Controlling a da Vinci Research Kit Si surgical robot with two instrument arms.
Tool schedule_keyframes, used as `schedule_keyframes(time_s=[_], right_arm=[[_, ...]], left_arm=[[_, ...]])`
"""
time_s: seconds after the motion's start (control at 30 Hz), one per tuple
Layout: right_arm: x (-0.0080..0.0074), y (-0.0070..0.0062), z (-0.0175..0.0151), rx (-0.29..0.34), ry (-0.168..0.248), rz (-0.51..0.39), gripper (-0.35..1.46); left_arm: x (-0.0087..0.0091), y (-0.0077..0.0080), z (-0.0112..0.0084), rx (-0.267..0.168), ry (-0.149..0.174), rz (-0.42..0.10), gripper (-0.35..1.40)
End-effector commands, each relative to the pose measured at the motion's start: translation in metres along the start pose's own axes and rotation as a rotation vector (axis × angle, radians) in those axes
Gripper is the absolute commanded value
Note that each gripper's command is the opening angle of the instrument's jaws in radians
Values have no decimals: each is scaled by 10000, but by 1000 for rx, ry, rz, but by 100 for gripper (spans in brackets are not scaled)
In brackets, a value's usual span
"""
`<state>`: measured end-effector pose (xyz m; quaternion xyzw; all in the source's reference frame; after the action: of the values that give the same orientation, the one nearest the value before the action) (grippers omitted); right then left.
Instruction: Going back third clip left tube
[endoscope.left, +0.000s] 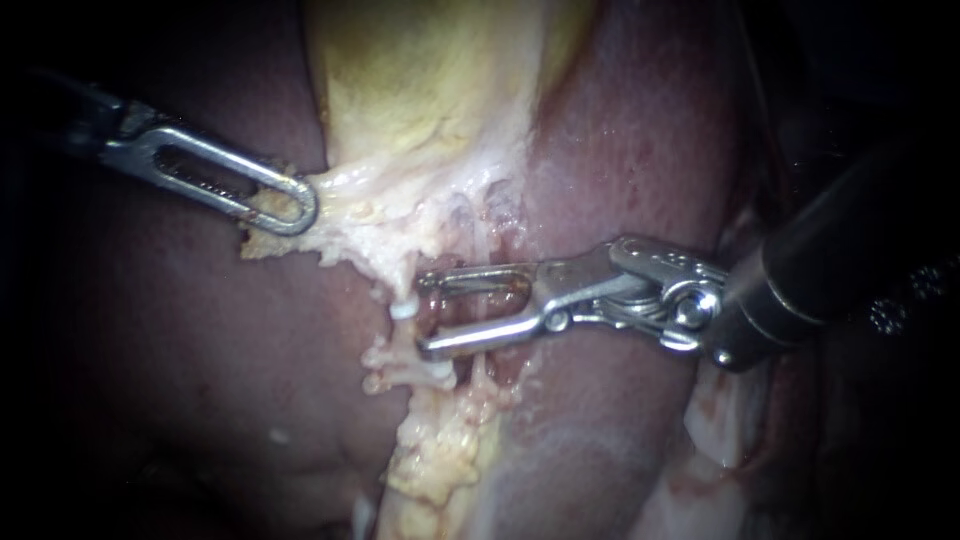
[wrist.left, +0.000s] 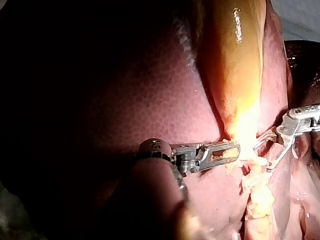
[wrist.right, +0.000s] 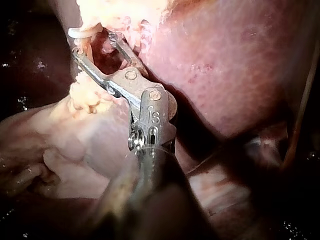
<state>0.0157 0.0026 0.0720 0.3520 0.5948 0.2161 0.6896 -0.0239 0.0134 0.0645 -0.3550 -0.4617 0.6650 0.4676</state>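
Right instrument (endoscope.left: 428, 315) jaws stand spread at frame centre beside the white clip (endoscope.left: 403, 308), seemingly free to back off; left instrument (endoscope.left: 295, 205), upper left, pinches the gallbladder (endoscope.left: 430, 100) taut.

Left instrument (endoscope.left: 285, 205) silver, slotted; right instrument (endoscope.left: 430, 313) silver, riveted, shaft seemingly dark.

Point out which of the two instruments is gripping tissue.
The left instrument: it is shut on the pale tissue below the gallbladder. The right instrument stands open and grips nothing.
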Motion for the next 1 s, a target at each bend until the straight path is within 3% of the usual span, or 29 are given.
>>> schedule_keyframes(time_s=[0.03,0.53,0.7,1.0], right_arm=[[-1,-1,-2,-7,1,-12,50],[-13,-28,-61,-66,-20,-339,50],[-14,-33,-80,-69,-25,-388,50],[-9,-37,-101,-84,-26,-397,50]], left_arm=[[0,0,0,0,0,0,-35],[0,0,0,0,0,0,-35],[0,0,0,0,0,0,-35],[0,0,0,0,0,0,-35]])
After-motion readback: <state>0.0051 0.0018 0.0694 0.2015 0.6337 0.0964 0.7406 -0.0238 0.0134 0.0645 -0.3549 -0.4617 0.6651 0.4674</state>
